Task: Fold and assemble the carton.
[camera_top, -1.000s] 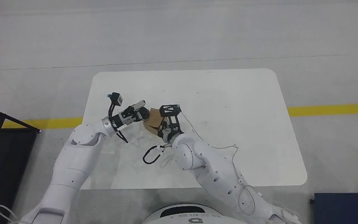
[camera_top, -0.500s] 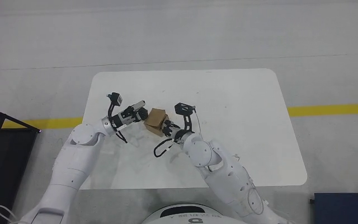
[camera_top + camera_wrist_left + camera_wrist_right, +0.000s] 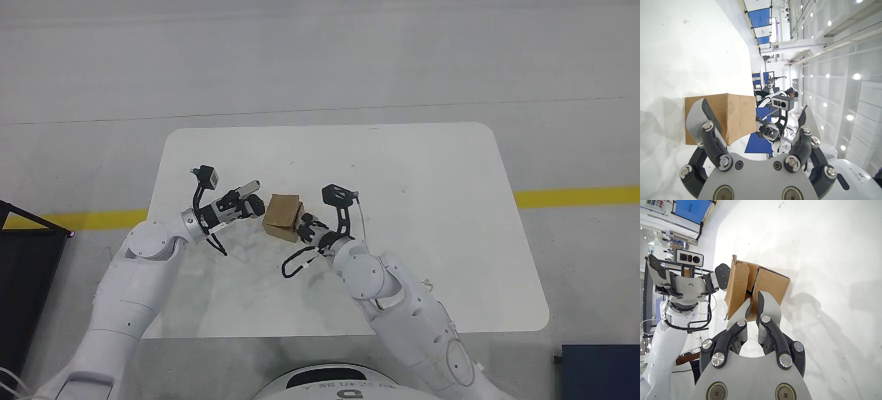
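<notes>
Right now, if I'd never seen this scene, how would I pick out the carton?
Find the white, round-cornered table. Where the robot's left hand and right hand meet on it sits a small brown cardboard carton. It is the only brown thing on that white top, with ragged flaps at the end the right hand is closing on.

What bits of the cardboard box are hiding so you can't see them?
Inside of the carton: right wrist view, folded flaps cover it; just a dark crack shows.
Part of its side: left wrist view, behind a finger of the left gripper.
Flap edge: right wrist view, between fingers of the right gripper.
Flaps, top view: too small.
</notes>
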